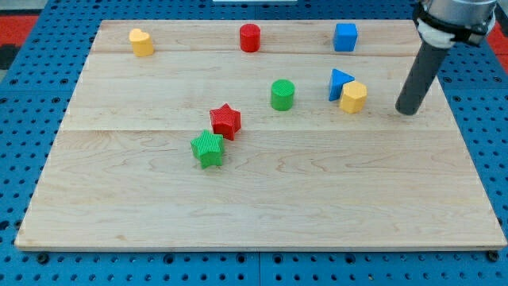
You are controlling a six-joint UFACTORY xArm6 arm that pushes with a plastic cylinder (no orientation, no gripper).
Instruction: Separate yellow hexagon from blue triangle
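The yellow hexagon [354, 97] sits at the board's right middle, touching the blue triangle [339, 83], which lies just to its upper left. My tip [406, 112] rests on the board to the right of the yellow hexagon, a short gap away, not touching either block. The dark rod rises from it toward the view's top right.
A green cylinder [282, 94] stands left of the blue triangle. A blue cube [345, 37], a red cylinder [250, 37] and a yellow block [141, 42] line the top edge. A red star [225, 121] touches a green star [209, 149] at centre left. The wooden board [262, 206] lies on a blue pegboard.
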